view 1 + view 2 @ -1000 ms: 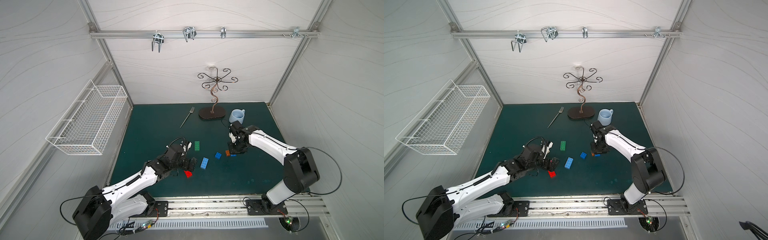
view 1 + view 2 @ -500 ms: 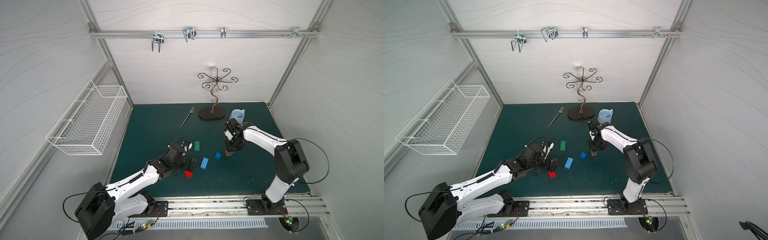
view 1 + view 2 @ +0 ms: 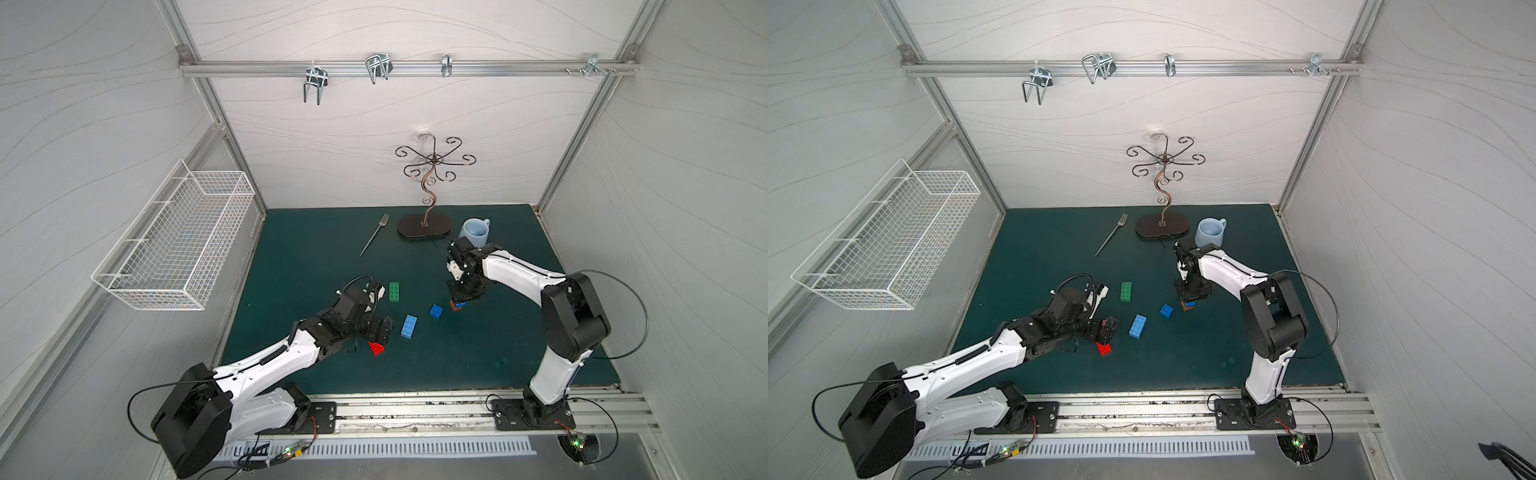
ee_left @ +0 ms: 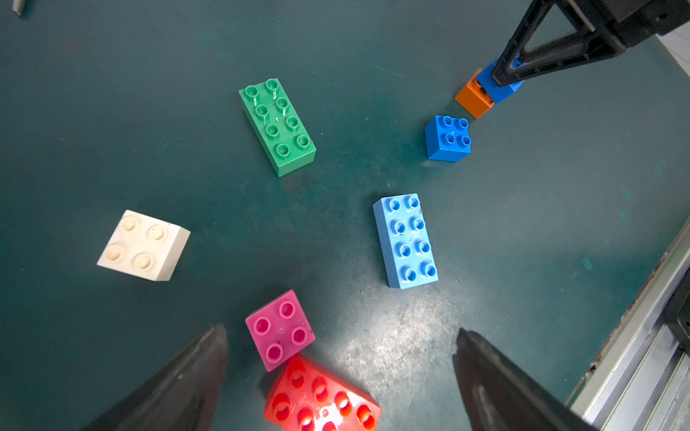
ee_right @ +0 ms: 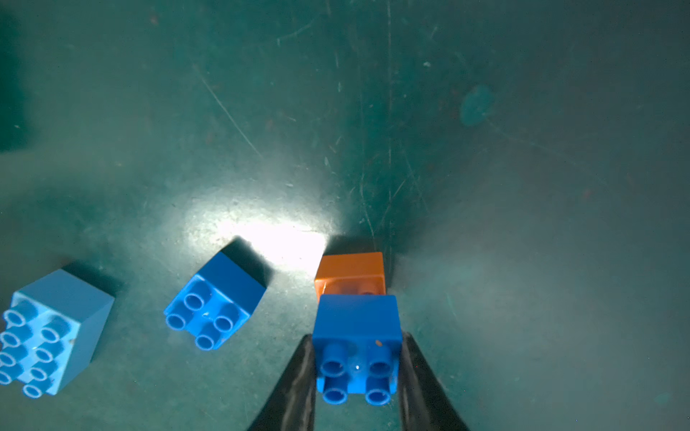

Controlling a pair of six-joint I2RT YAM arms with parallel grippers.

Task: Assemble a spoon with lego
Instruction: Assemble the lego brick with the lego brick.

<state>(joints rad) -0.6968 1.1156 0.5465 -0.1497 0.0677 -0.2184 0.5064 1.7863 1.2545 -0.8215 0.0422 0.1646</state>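
Observation:
No spoon shows; the lego lies mostly as separate bricks on the green mat. My right gripper (image 5: 357, 337) (image 3: 459, 300) is shut on a short blue brick (image 5: 356, 347) sitting atop the orange brick (image 5: 349, 272) (image 4: 473, 97); how firmly they join I cannot tell. Beside them lie another short blue brick (image 5: 214, 302) (image 3: 436, 311) and the long light blue brick (image 4: 406, 240) (image 3: 409, 326). My left gripper (image 4: 340, 332) (image 3: 384, 332) hangs open above the pink brick (image 4: 280, 330) and red brick (image 4: 321, 397), which touch. The green brick (image 4: 277, 126) and cream brick (image 4: 143, 245) lie apart.
At the back of the mat are a metal fork (image 3: 374, 240), a dark stand with curled hooks (image 3: 424, 227) and a pale blue mug (image 3: 475, 232) just behind my right arm. A white wire basket (image 3: 178, 241) hangs on the left wall. A metal rail (image 3: 415, 409) runs along the front.
The right arm's elbow has swung in toward the middle while its gripper stays shut on the blue brick over the orange one. The left arm has hardly moved.

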